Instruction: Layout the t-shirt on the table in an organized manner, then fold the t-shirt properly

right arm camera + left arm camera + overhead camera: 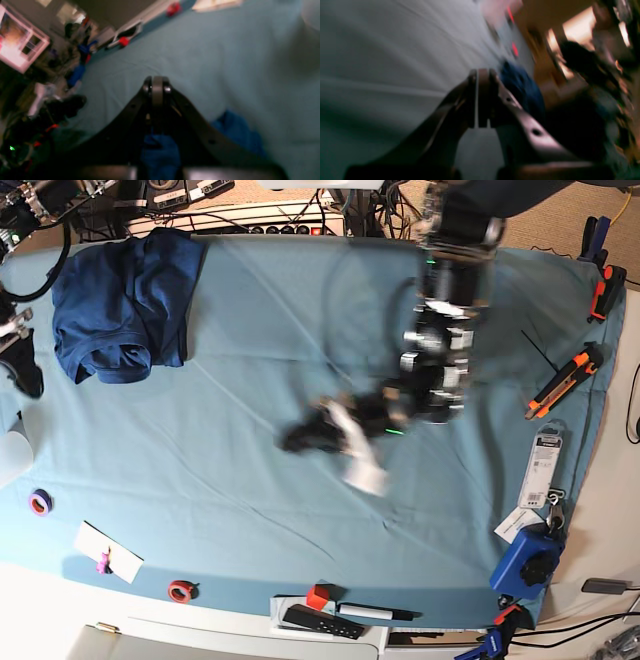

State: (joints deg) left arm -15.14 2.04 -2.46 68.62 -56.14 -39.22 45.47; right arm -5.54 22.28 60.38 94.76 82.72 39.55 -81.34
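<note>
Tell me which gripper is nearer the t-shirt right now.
Right. The right gripper is shut beside the t-shirt, by the table's side edge. The left gripper, also shut, is out over mid-table, well clear of the shirt.

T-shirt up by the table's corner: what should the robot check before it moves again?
1. t-shirt spread flat: not ok, bunched near a corner of the table.
2. left gripper empty: ok, shut on nothing.
3. right gripper empty: ok, shut; blue cloth shows behind it, not between its tips.
4. Jaws open for a grasp: not ok, both shut.
5. purple tape roll apart from the t-shirt: ok.
</note>
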